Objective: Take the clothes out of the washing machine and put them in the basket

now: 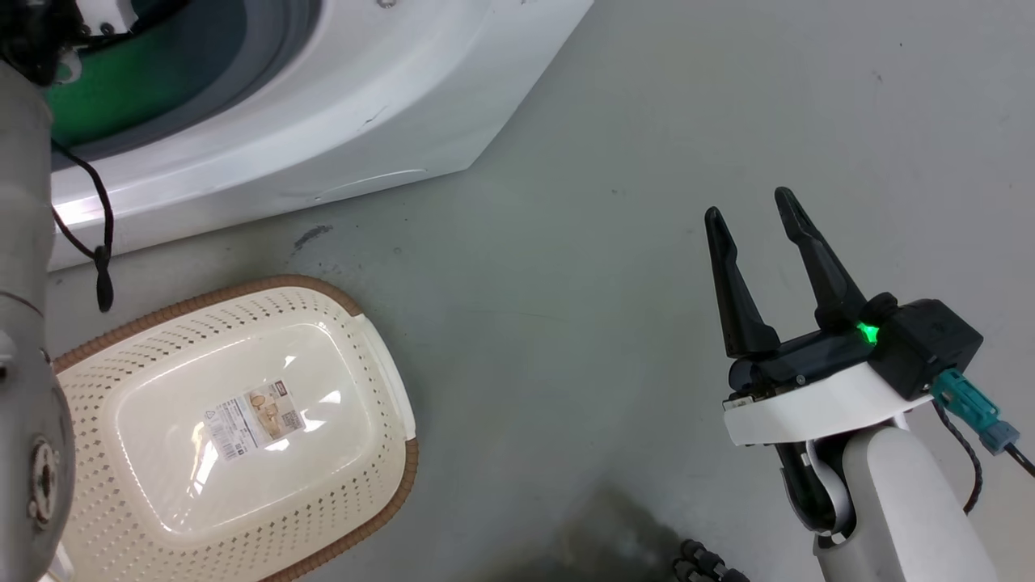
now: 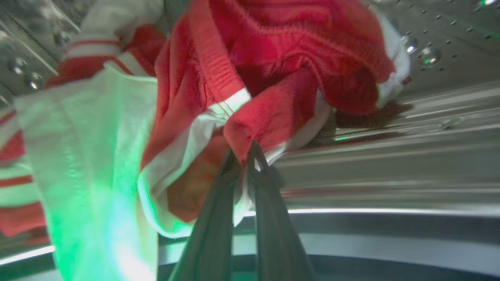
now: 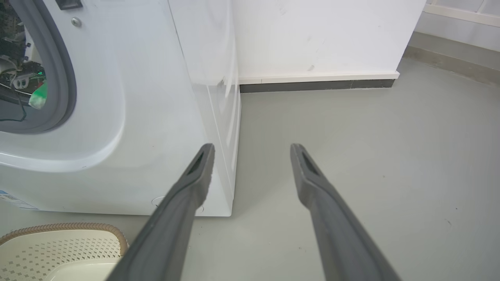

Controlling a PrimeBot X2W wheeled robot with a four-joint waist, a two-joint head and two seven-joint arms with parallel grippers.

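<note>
Left gripper (image 2: 247, 156): fingers pressed together, tips pinched on fold of clothes (image 2: 273, 113). Left arm (image 1: 24, 339): grey, ran up left edge of head view. Right gripper (image 1: 748, 206): fingers spread wide, pointed up, tilted slightly left. Green light glowed at finger base. Right forearm (image 1: 897, 501): pale, below wrist.

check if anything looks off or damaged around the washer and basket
Only small blemishes: a short dark scuff on the white front of the washing machine, and a dark smear on the floor just below it. The basket stands upright and looks intact; nothing is spilled.
</note>
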